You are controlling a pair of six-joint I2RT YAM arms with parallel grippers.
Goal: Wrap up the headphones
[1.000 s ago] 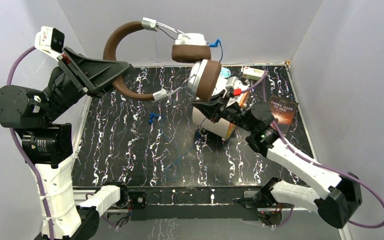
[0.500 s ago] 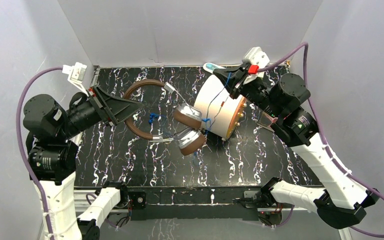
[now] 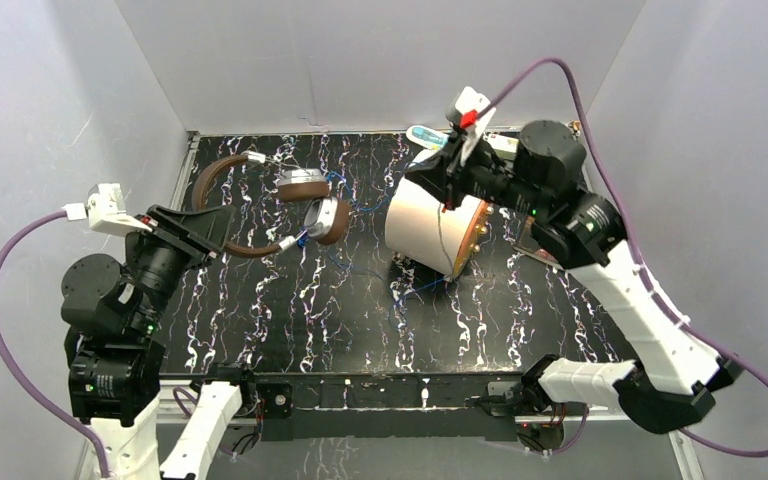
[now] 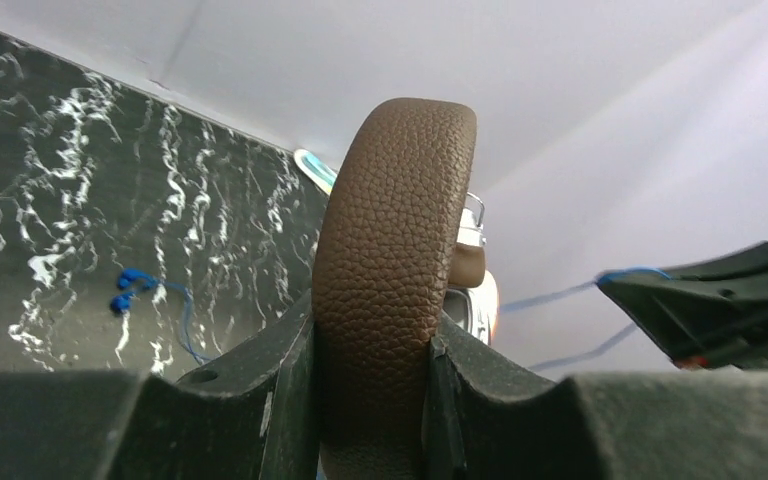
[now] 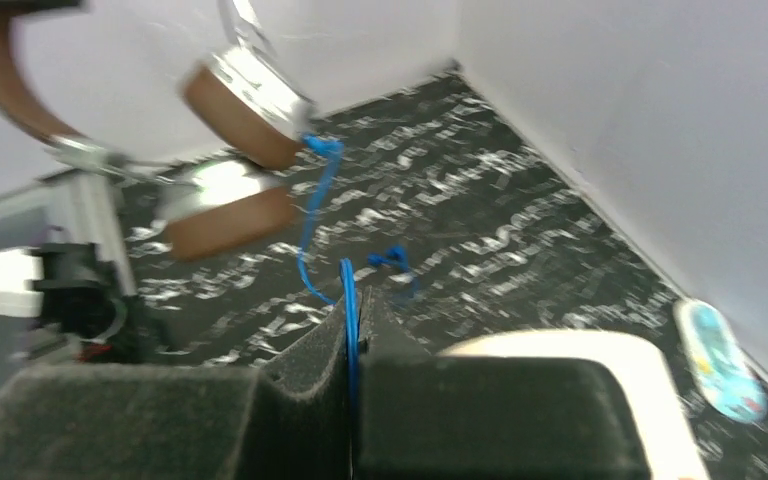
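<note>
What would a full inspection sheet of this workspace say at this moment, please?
Surface: black table top with white marbling.
Job's things: headphones, brown with silver cups, held by the headband; blue cable runs from one cup.
Clutter: cream cylinder lying on its side; turquoise oval item near the far wall.
Grippers: left gripper shut on the headband; right gripper shut on the blue cable.
Cables: purple leads loop off both arms.
Surroundings: plain white walls on three sides.

- The left arm is raised high on its side, wrist tipped up, left gripper clamped on the headphones by the band.
- The right arm reaches high and far, right gripper pinched on the blue cable.
</note>
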